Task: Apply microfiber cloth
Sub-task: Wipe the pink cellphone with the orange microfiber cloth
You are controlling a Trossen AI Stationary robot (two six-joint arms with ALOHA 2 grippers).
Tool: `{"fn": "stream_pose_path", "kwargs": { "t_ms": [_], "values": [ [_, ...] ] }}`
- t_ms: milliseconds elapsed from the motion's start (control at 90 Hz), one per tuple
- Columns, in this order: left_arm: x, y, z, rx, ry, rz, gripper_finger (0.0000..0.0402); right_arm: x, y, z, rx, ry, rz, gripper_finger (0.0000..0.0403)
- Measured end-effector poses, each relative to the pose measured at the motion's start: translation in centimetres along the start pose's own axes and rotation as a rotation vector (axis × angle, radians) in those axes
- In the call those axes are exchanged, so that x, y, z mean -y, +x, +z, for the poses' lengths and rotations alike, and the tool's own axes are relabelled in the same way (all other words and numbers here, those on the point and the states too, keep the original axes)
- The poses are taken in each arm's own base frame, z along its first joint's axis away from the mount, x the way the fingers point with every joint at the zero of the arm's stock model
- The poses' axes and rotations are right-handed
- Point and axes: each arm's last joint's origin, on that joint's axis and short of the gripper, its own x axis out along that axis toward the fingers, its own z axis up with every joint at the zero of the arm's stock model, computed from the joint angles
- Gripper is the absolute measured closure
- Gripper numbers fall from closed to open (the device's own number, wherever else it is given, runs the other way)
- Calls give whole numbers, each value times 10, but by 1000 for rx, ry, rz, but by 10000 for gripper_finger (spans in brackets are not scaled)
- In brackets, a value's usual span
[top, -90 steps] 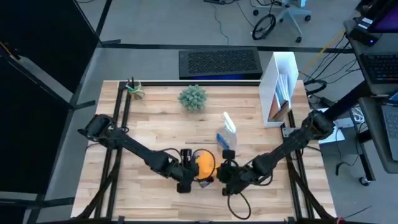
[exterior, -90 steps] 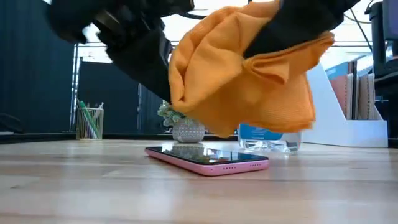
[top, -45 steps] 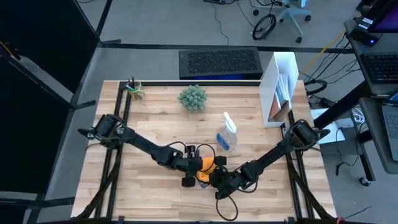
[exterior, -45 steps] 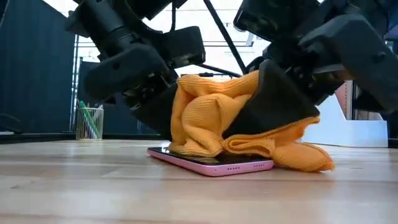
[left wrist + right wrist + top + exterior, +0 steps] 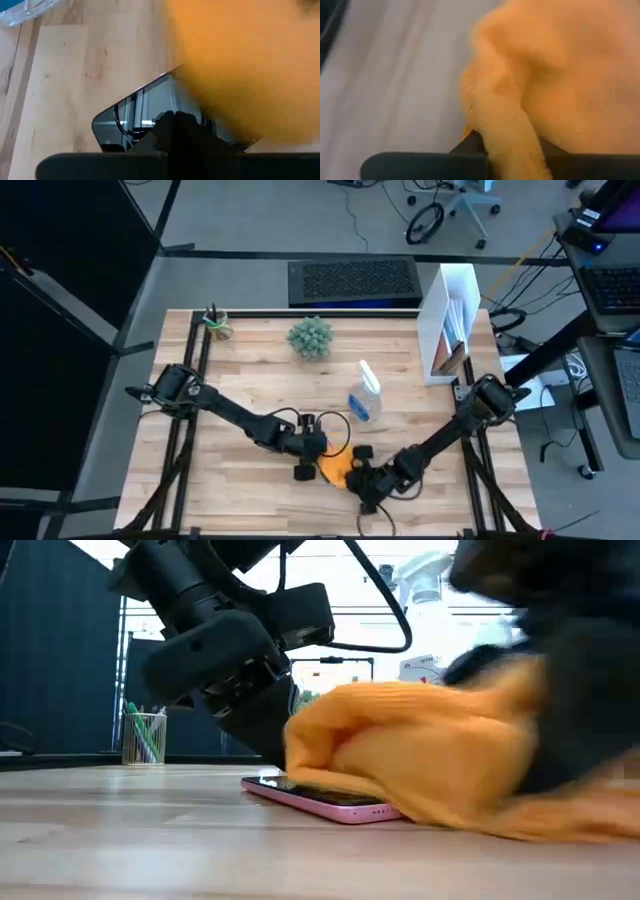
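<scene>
both of my arms are meeting low over the front middle of the table [image 5: 250,360]. my right gripper [image 5: 362,478] is pinching a fold of the orange cloth [image 5: 420,765] between its fingers, closed tight on the fabric, as my right wrist view is showing. the cloth is lying bunched over the near end of the phone [image 5: 315,798], which is resting flat on the wood with its pink edge and dark glass showing. my left gripper [image 5: 308,448] is pressing down by the far end of the phone, just beside the cloth; its fingers seem to be resting on the glass, though i cannot tell how far apart they are standing. behind us the spray bottle [image 5: 365,393] is standing near the middle, with the small plant [image 5: 309,336] and the pen cup [image 5: 145,737] farther back.
</scene>
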Motion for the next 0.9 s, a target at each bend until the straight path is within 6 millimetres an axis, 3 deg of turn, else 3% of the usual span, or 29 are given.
{"fn": "stream_pose_path", "kwargs": {
  "t_ms": [144, 322, 489, 656, 778, 900],
  "values": [
    [0, 0, 0, 2, 0, 5, 396, -1, -22, 4, 2, 0, -3, 396],
    [0, 1, 1, 17, -8, 6, 396, 14, -39, 34, 228, -36, -125, 396],
    [0, 1, 1, 20, -10, 6, 396, 37, -12, 48, 272, -58, -129, 396],
    [0, 1, 1, 20, -11, 6, 396, 53, 19, 37, 184, -49, -146, 396],
    [0, 1, 1, 20, -9, 7, 396, 48, 28, 30, 141, -28, -84, 396],
    [0, 1, 1, 20, -7, 7, 396, 31, 26, 19, 82, -17, -33, 396]
  ]
}}
